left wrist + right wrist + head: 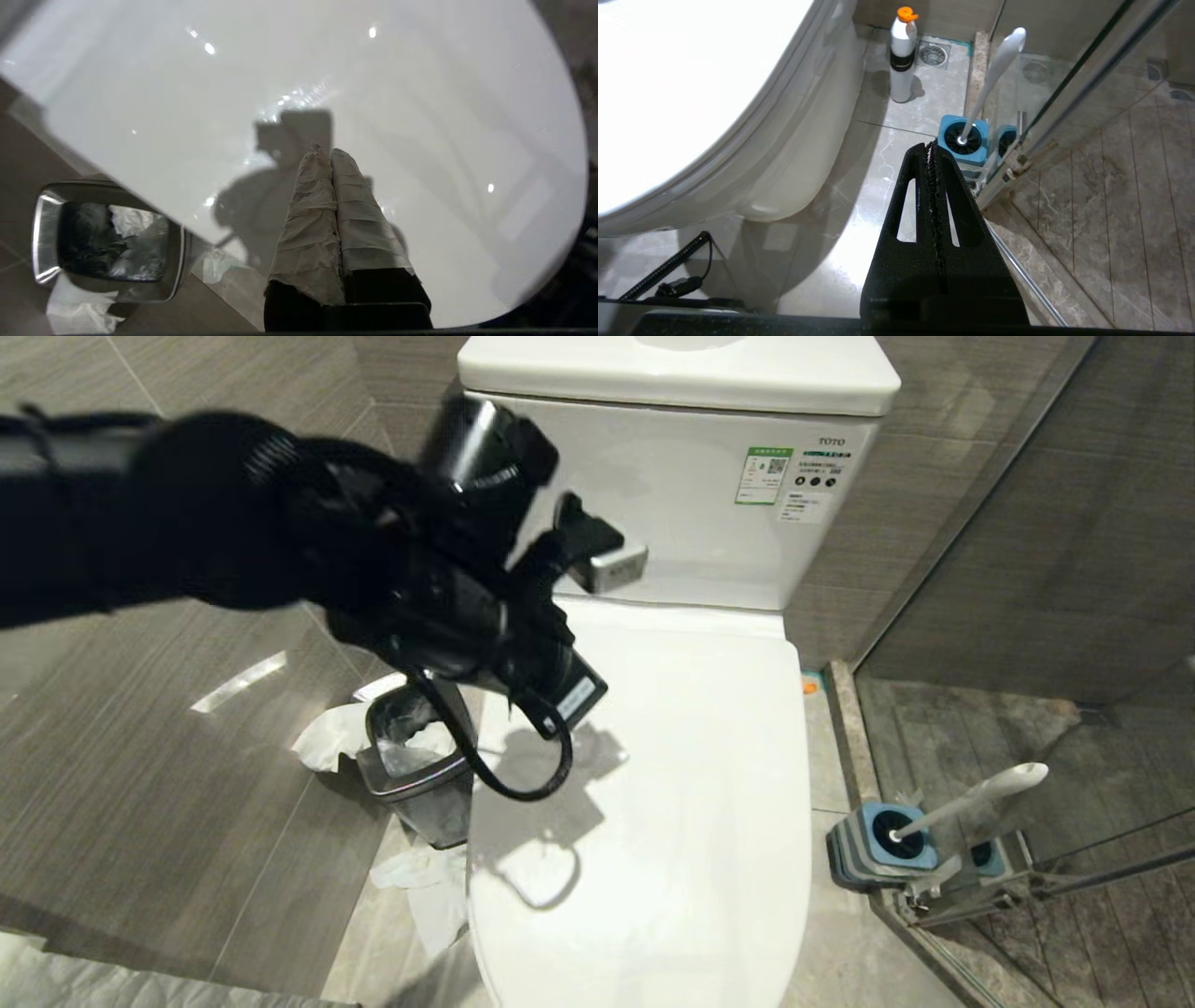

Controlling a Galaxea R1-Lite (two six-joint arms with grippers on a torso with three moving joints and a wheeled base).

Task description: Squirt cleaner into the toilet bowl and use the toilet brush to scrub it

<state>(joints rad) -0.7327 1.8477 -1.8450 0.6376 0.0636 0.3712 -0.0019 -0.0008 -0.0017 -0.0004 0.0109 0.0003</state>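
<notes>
Lid (672, 784) down over toilet bowl; must lift first. Left tool (331, 161) pressed together, empty, over lid, bin (42, 233) at its 9 o'clock. Hook lid's front edge, raise slowly. Toilet brush (971, 798) in holder (878, 845), 3 o'clock of toilet. Right tool (931, 151) pressed together, idle high above floor.

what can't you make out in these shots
- Toilet bowl interior and any cleaner: hidden under the closed lid, every view.
- Toilet brush bristles: sunk in the blue holder, right wrist view.
- Sticker text on the tank: too small, head view.
</notes>
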